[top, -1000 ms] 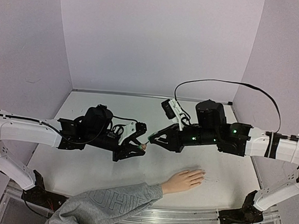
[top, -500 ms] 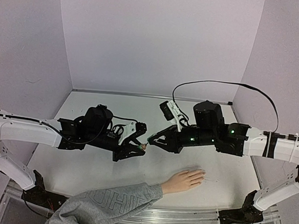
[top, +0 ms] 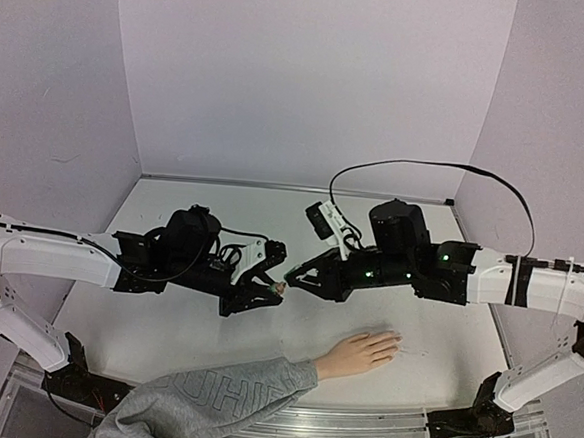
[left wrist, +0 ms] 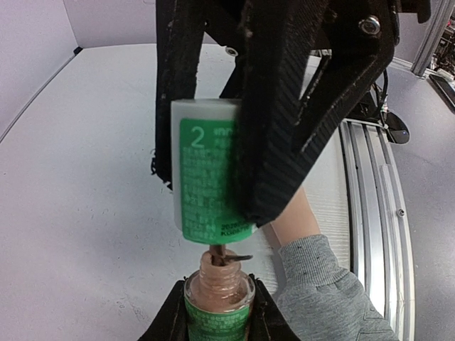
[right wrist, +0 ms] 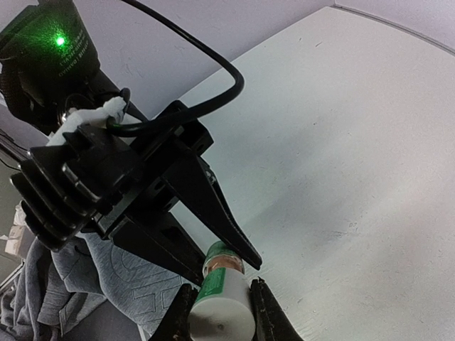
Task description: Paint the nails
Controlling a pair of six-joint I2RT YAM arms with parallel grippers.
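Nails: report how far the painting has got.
Done: cap is off the polish bottle, gripped by the left claw. In hand: the right claw holds the cap, its brush at the bottle's neck. Left: all the nails; the mannequin hand lies apart from both claws.

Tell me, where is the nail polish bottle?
The bottle is mid-scene in the top view, gripped by the left end effector, facing the right end effector that holds its white cap.
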